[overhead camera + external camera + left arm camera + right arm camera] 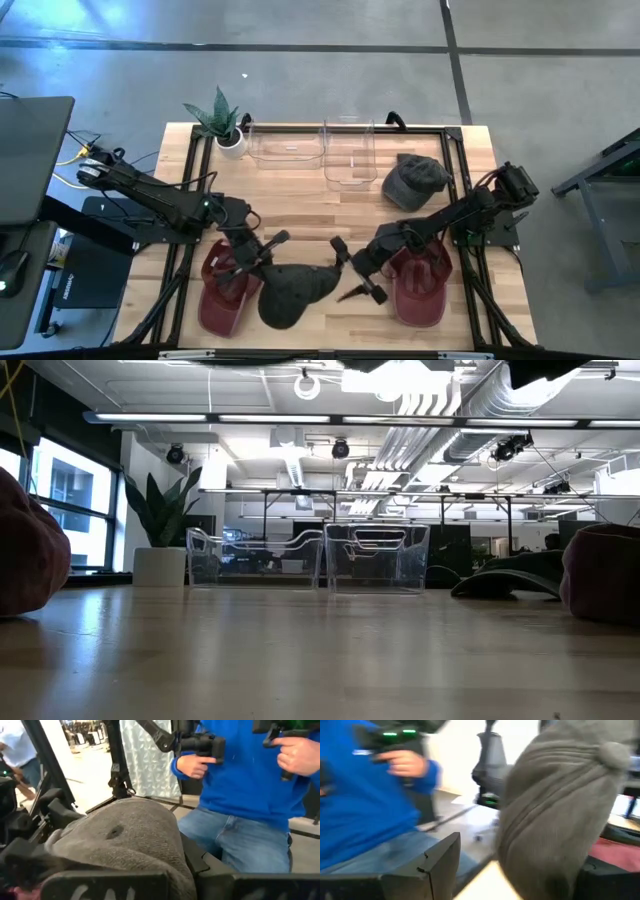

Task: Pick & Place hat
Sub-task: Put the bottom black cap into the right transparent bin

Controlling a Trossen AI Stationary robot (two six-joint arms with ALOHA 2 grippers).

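Fingers of your left gripper (262, 252) clamped on the dark grey fabric cap (293, 291) at the wooden counter's (300, 200) front edge, your right gripper (352, 268) spread open just beside its brim.

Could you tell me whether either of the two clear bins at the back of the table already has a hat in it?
No, both clear bins are empty; the grey hat lies beside them on the table.

Arms: two dark, slender jointed arms are showing small green lights near the wrists.
Fingers: flat dark plates (440, 862) are carrying pale markings.
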